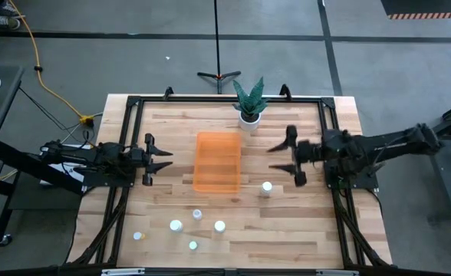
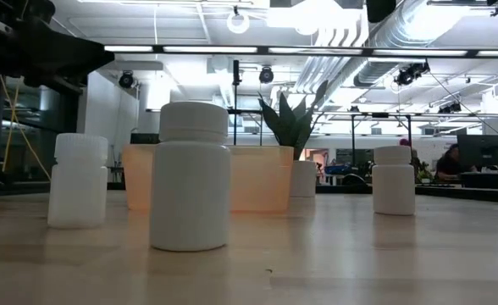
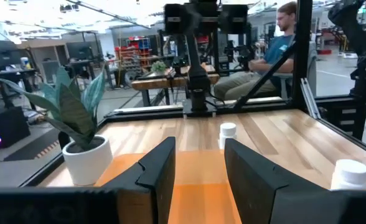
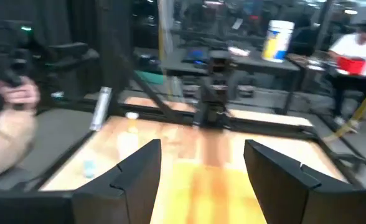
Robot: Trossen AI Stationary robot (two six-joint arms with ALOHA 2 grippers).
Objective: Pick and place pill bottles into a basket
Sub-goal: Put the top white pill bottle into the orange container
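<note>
Pill bottles: six counted from above, all standing on the counter, none in the basket. One (image 1: 266, 188) stands just beside the basket's right side, nearest the right arm. Five sit toward the near edge: (image 1: 197, 215), (image 1: 176, 225), (image 1: 219, 226), (image 1: 192, 245) and (image 1: 138, 236), the last closest to the near-left corner.

Basket: orange bin (image 1: 217, 161) at mid-counter, long axis running from far edge to near edge; appears empty.

Left gripper: (image 1: 158, 159) hovers off the basket's left side, jaws spread apart with nothing between them, pointing at the basket.

Right gripper: (image 1: 281, 162) hovers off the basket's right side, jaws likewise spread and empty, with the lone bottle just nearer the near edge than its tips.

Step in hand: judged to be the first pick, nothing yet grasped.

Method advised: right arm should take the lone bottle first, as it is closest. Descend with the jaws straddling the body below the cap, centre before closing, lift straight, and release low inside the basket so the bottle does not bounce out.

Materials and shapes: bottles are short smooth plastic cylinders, white, with ribless-looking caps; likely light and prone to toppling if nudged off-centre. Basket is translucent plastic, low-walled, rectangular. Counter is pale wood planking inside a dark metal frame.

Other item: potted plant (image 1: 249, 103) in a white pot at the far edge, clear of the work path.
</note>
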